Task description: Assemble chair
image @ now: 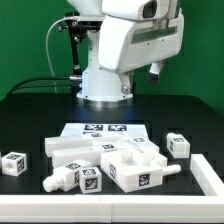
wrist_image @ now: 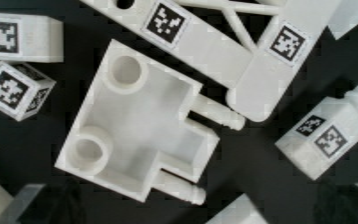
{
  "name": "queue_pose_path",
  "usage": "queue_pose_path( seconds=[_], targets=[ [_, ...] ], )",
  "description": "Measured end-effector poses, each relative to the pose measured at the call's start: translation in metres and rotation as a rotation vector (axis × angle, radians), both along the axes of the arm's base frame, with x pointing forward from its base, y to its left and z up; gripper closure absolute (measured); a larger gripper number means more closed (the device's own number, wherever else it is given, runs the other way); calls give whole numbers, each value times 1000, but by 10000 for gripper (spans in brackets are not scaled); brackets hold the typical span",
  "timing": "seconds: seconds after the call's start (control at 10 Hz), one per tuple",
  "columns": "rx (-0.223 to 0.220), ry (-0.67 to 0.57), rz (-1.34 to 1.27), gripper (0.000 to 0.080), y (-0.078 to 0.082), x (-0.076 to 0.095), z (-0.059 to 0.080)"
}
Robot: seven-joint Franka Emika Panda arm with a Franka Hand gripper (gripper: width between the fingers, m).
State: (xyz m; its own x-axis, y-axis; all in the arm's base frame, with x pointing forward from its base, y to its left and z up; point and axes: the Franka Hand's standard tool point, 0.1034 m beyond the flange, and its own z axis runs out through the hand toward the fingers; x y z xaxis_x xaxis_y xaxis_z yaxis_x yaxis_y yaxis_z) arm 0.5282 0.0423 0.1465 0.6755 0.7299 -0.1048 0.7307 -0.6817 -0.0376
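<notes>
The chair's white tagged parts lie loose on the black table. In the wrist view the notched panel [wrist_image: 131, 120] with a round hole lies flat in the middle. The X-braced frame [wrist_image: 220, 25] lies beside it, a cube and a threaded leg lie at one side and a bar [wrist_image: 327, 125] at the other. In the exterior view the parts form a cluster [image: 110, 165], with one cube [image: 12, 163] off to the exterior view's left and a short threaded leg to its right. My gripper [image: 154, 71] hangs high above the parts. It also shows in the wrist view [wrist_image: 123, 205], open and empty.
The marker board [image: 100, 130] lies flat behind the cluster, in front of the robot base [image: 105, 85]. A white bracket [image: 207, 175] sits at the exterior view's right edge of the table. Black cables run behind the base on the exterior view's left.
</notes>
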Motion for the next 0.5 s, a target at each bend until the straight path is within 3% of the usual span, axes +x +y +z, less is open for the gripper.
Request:
queue_pose_path(
  seconds=[0.3, 0.5],
  targets=[
    [18, -74, -85, 150, 15, 15, -14],
    [19, -72, -88, 150, 14, 15, -15]
  ],
)
